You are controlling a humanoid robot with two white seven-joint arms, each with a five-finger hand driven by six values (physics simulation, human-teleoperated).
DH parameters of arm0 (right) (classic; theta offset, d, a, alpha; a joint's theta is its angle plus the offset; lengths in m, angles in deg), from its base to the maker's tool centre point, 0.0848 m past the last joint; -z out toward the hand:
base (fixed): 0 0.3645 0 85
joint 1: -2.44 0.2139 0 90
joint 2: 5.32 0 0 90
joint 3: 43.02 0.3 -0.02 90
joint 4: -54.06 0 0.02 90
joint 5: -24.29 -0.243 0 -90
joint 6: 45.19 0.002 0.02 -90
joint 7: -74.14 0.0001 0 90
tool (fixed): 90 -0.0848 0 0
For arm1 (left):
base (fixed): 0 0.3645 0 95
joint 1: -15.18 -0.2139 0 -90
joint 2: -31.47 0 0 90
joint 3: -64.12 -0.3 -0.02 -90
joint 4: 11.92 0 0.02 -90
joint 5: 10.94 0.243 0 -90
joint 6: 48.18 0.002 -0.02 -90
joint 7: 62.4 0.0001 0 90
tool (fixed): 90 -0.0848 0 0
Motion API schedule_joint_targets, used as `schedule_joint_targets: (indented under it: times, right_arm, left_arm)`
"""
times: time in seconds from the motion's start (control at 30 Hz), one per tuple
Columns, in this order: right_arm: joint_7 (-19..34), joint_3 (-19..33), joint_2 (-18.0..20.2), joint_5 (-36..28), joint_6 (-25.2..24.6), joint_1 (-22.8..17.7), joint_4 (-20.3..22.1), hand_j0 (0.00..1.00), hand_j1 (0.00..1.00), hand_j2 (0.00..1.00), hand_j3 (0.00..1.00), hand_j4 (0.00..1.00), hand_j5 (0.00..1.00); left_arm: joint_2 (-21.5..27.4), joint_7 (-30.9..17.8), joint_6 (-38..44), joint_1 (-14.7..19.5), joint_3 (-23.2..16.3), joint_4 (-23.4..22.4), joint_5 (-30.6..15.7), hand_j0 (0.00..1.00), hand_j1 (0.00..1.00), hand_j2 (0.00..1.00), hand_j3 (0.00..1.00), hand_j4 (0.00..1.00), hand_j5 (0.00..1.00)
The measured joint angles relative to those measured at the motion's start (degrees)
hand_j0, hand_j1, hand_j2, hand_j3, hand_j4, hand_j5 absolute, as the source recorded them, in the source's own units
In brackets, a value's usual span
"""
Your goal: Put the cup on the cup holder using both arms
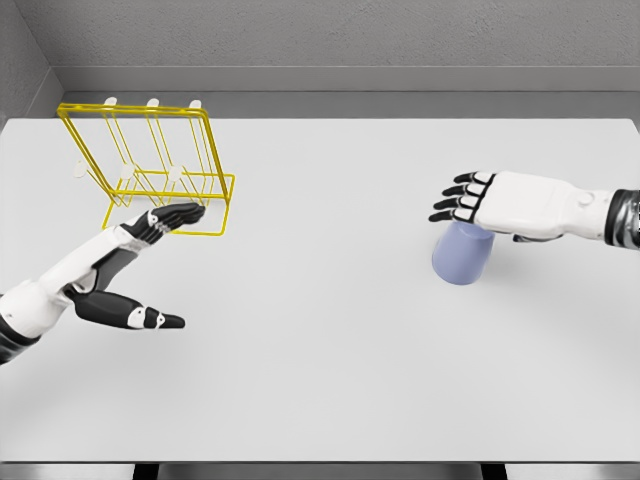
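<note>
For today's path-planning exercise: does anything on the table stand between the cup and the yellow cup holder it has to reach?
Nothing visible does. The cup sits under the right hand on the right of the table; the cup holder stands at far left. Only bare tabletop lies between them. The left hand reaches toward the holder's base, off that line.

We count one cup [463, 254], a pale blue one, and one yellow wire cup holder [150, 170]. On that holder we count six white-tipped pegs: three along the top bar and three lower down. We see two hands, one left hand [150, 235] and one right hand [490, 203], and one white table [320, 380] beneath everything.
</note>
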Motion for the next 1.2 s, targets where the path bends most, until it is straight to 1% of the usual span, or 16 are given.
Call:
schedule_joint_targets:
  times: [0.1,0.17,0.33,0.37,0.43,0.5,0.6,0.67,0.8,0.83,0.93,0.97,1.13,1.2]
  right_arm:
    - [0.03,-0.89,-0.46,0.36,0.0,0.0,-0.25,1.0,1.0,1.0,1.0,1.0,1.0]
    - [0.06,-1.39,-0.6,0.51,0.0,0.0,-0.36,1.0,1.0,1.0,1.0,1.0,1.0]
    - [0.07,-2.21,-1.65,1.33,0.0,-0.09,-1.61,0.99,0.99,0.99,0.99,0.99,0.99]
    - [0.08,-2.26,-1.76,1.44,0.0,-0.09,-1.73,0.98,0.98,0.98,0.98,0.98,0.98]
    - [0.15,-2.33,-1.87,1.61,0.0,-0.09,-1.8,0.92,0.92,0.92,0.92,0.92,0.92]
    - [1.14,-2.32,-1.94,1.42,-0.07,-0.09,-1.77,0.83,0.83,0.83,0.83,0.83,0.83]
    - [1.63,-2.2,-1.98,0.64,-0.32,-0.09,-1.63,0.79,0.79,0.79,0.79,0.79,0.79]
    - [1.77,-2.17,-1.98,0.43,-0.4,-0.09,-1.57,0.77,0.77,0.77,0.77,0.77,0.77]
    - [2.01,-2.02,-1.97,0.4,-0.44,-0.09,-1.53,0.74,0.74,0.74,0.74,0.74,0.74]
    - [2.06,-1.95,-1.95,0.34,-0.48,-0.09,-1.5,0.72,0.72,0.72,0.72,0.72,0.72]
    - [2.08,-1.9,-1.98,0.37,-0.52,0.0,-1.5,0.7,0.7,0.7,0.7,0.7,0.7]
    - [2.02,-1.85,-1.98,0.41,-0.54,-0.09,-1.5,0.68,0.68,0.68,0.68,0.68,0.68]
    - [2.39,-1.67,-1.92,0.94,-0.27,0.0,-1.47,0.68,0.68,0.68,0.68,0.68,0.68]
    - [2.6,-1.63,-1.85,1.18,-0.14,0.62,-1.47,0.66,0.66,0.66,0.66,0.66,0.66]
  left_arm:
    - [-0.3,-0.11,1.26,-0.09,-0.06,-0.37,-0.04,1.0,1.0,1.0,1.0,1.0,1.0]
    - [-0.64,-0.11,4.08,-0.09,-0.09,-0.63,-0.54,1.0,1.0,1.0,1.0,1.0,1.0]
    - [-0.98,-0.19,11.12,-0.09,-0.17,-0.95,-4.24,1.0,1.0,1.0,1.0,1.0,1.0]
    - [-1.01,-0.21,12.56,0.0,-0.19,-0.97,-5.38,1.0,1.0,1.0,1.0,1.0,1.0]
    - [-1.53,-0.23,15.23,0.0,-0.24,-1.03,-7.66,1.0,1.0,1.0,1.0,1.0,1.0]
    - [-2.4,-0.24,17.19,0.0,-0.28,-1.12,-9.29,1.0,1.0,1.0,1.0,1.0,1.0]
    - [-3.92,-0.27,19.32,0.0,-0.48,-1.63,-10.4,1.0,1.0,1.0,1.0,1.0,1.0]
    - [-4.72,-0.32,19.96,0.0,-1.24,-2.28,-10.55,1.0,1.0,1.0,1.0,1.0,1.0]
    - [-5.86,-0.4,20.45,0.0,-2.66,-3.53,-10.48,1.0,1.0,1.0,1.0,1.0,1.0]
    - [-6.12,-0.41,20.5,0.0,-2.86,-3.82,-10.48,1.0,1.0,1.0,1.0,1.0,1.0]
    - [-6.66,-0.42,20.58,0.0,-3.24,-4.74,-10.41,1.0,1.0,1.0,1.0,1.0,1.0]
    - [-6.74,-0.42,20.57,0.0,-3.31,-5.0,-10.33,1.0,1.0,1.0,1.0,1.0,1.0]
    - [-6.95,-0.43,20.55,0.0,-4.12,-6.31,-9.18,1.0,1.0,1.0,1.0,1.0,1.0]
    - [-7.22,-0.43,20.54,0.09,-4.58,-6.81,-8.62,1.0,1.0,1.0,1.0,1.0,1.0]
